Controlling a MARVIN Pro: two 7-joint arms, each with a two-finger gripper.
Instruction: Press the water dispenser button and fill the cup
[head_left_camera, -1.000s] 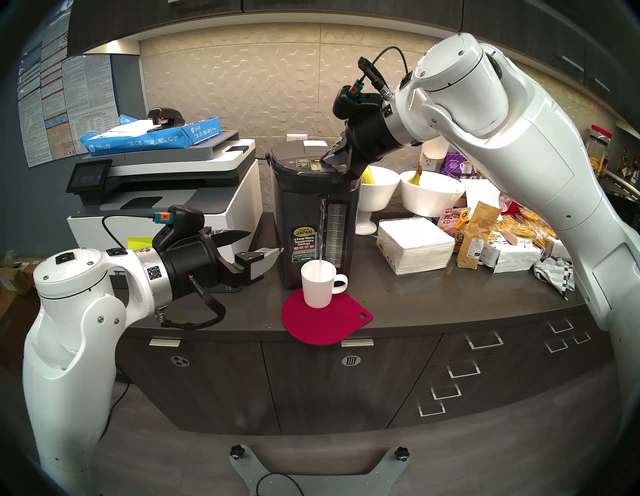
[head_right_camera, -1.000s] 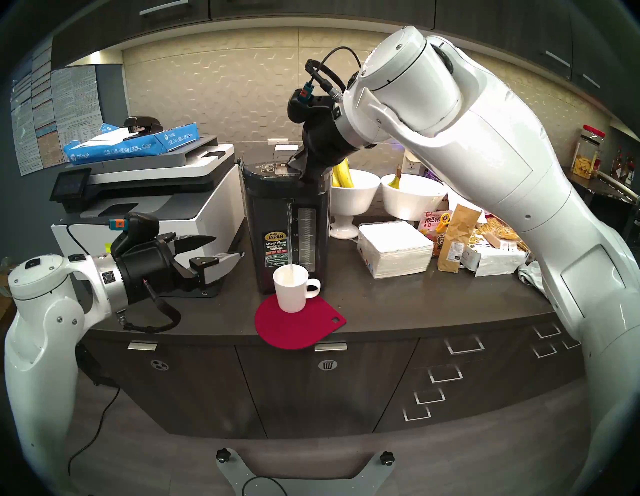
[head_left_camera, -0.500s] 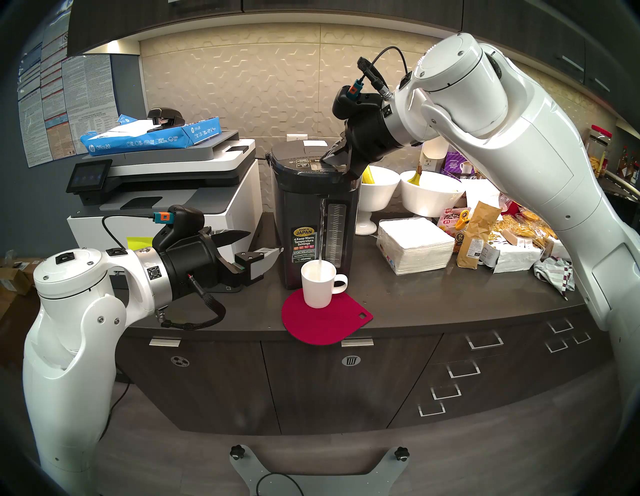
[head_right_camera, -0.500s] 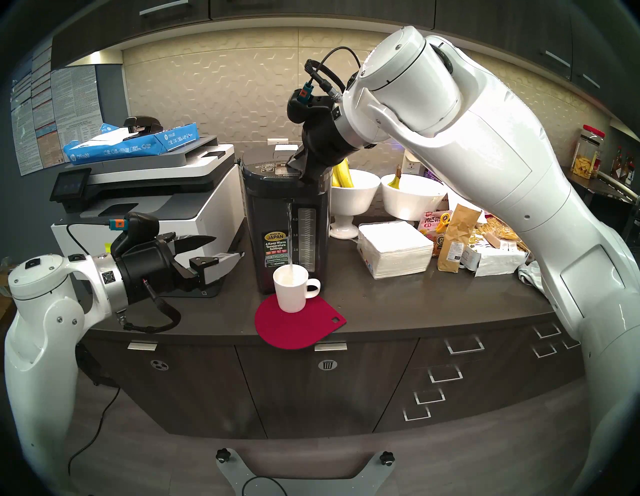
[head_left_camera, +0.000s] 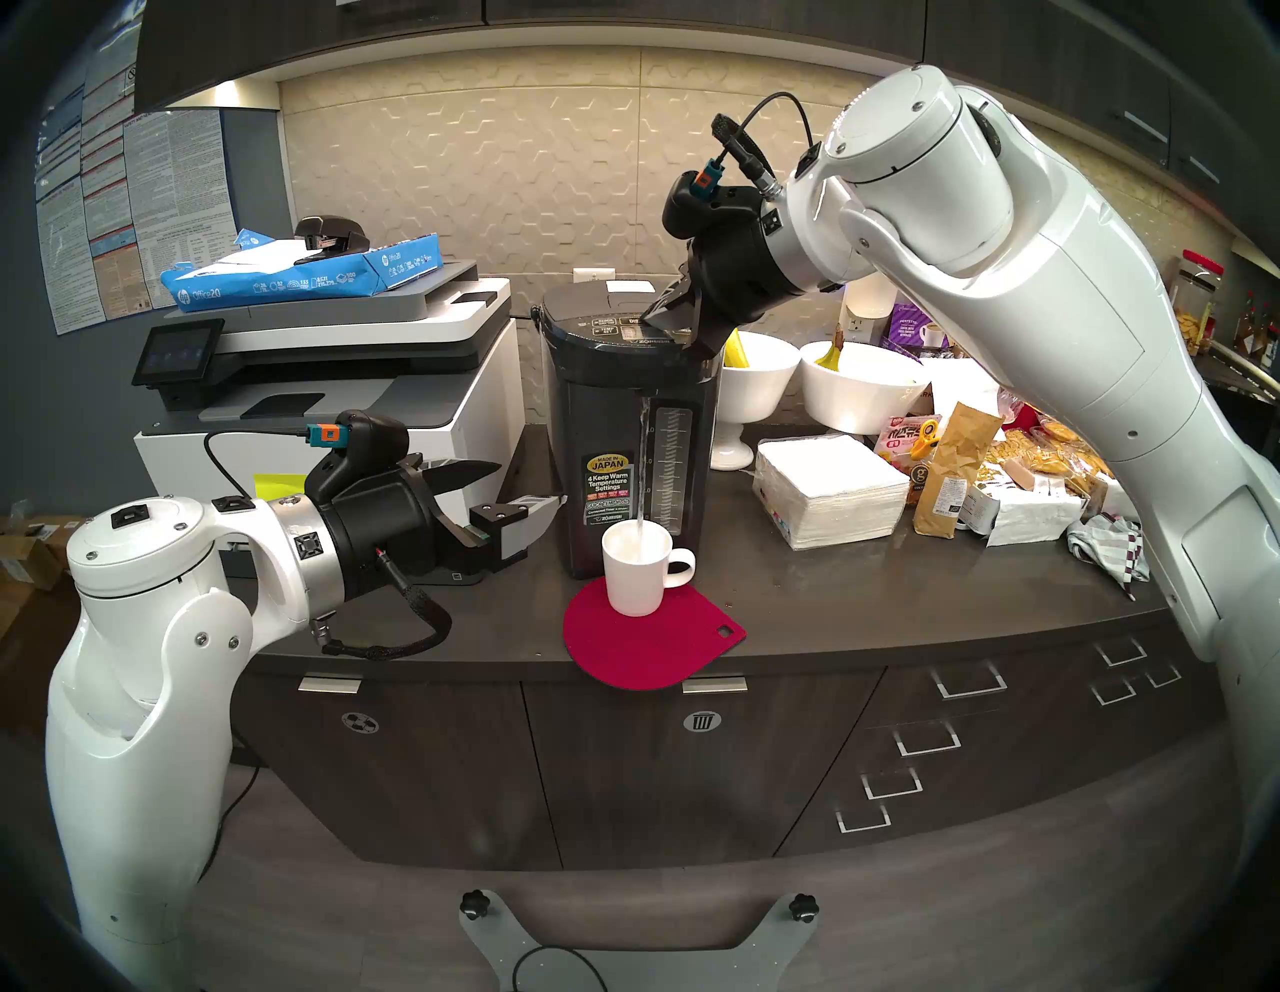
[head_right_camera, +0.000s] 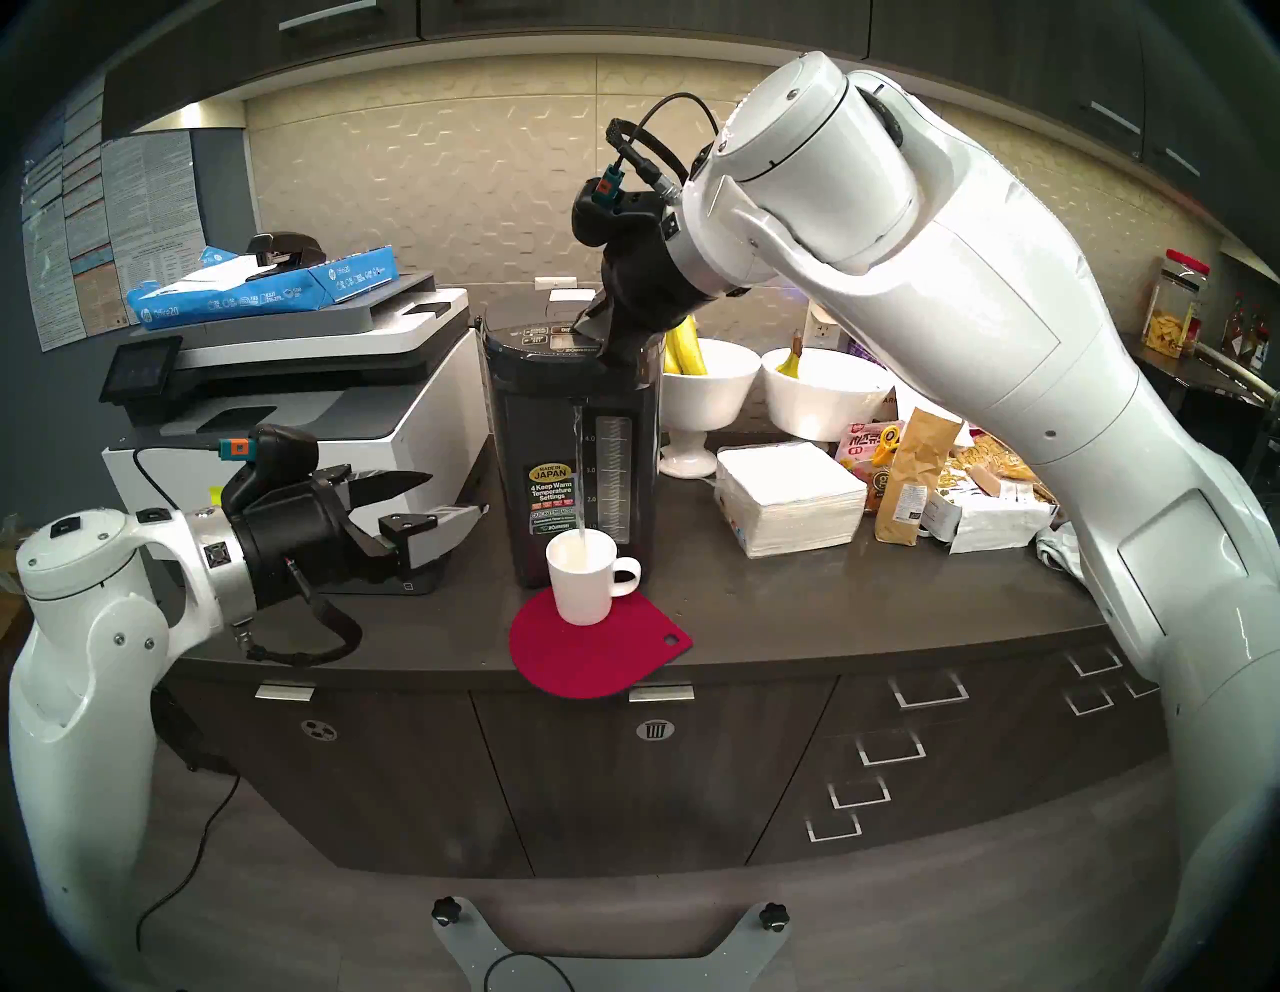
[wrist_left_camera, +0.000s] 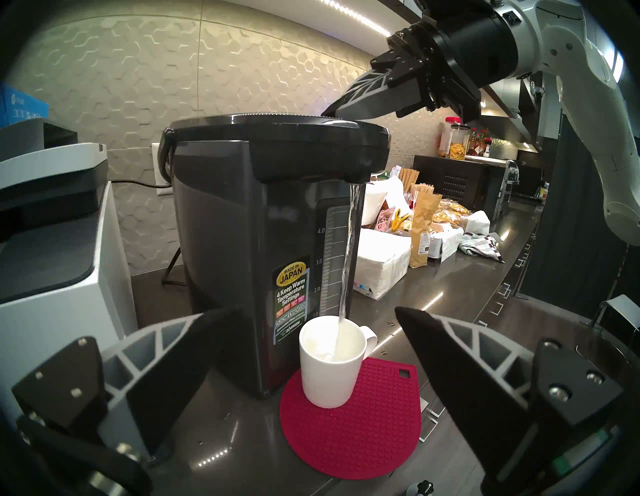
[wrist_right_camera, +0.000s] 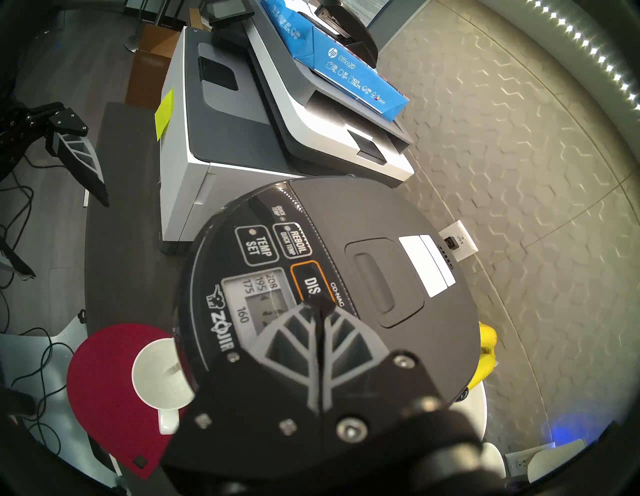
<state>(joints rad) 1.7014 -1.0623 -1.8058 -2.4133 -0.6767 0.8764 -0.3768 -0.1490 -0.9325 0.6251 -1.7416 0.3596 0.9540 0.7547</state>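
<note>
Pressing: my right claw, jaws shut on nothing, tips down on the button.
Button: on the pot lid's front panel, under my tips; only "DIS" shows past them.
Stream: falls straight from the spout into the cup.
Cup: upright on the red mat, touching distance from the pot's front, handle to my right; level looks high, hard to judge.
Left claw: open, empty, level, just left of the pot; nearer the cup.
Next: lift straight up off the button.
</note>
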